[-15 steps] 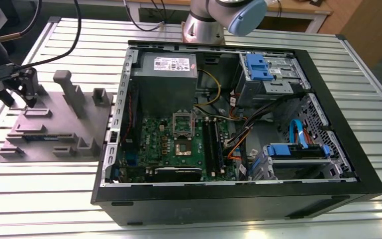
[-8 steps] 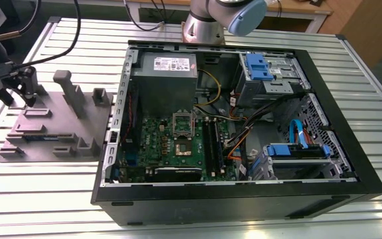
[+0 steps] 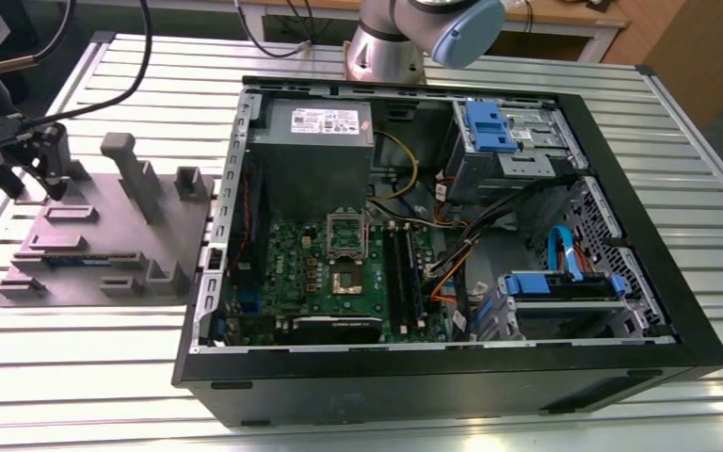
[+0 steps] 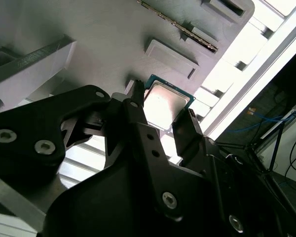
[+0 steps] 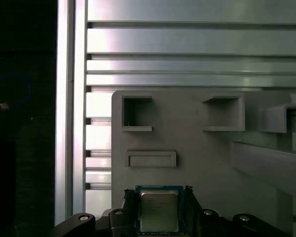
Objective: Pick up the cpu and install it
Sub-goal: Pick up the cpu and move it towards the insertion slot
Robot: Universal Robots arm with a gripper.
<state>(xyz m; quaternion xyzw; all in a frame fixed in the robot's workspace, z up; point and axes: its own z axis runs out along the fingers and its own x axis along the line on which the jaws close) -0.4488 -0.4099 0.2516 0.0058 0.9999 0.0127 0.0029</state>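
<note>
In the second wrist view the black gripper clamps the cpu by opposite edges, held above the grey fixture plate. In the first wrist view the cpu is near the plate's edge. In the exterior view the gripper is at the plate's far corner.

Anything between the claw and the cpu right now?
Nothing visible. In both wrist views the claw is down around the cpu, which is held above the grey fixture plate; no cable or part sits between them.

Workshop — opened PC case, slatted bench
</note>
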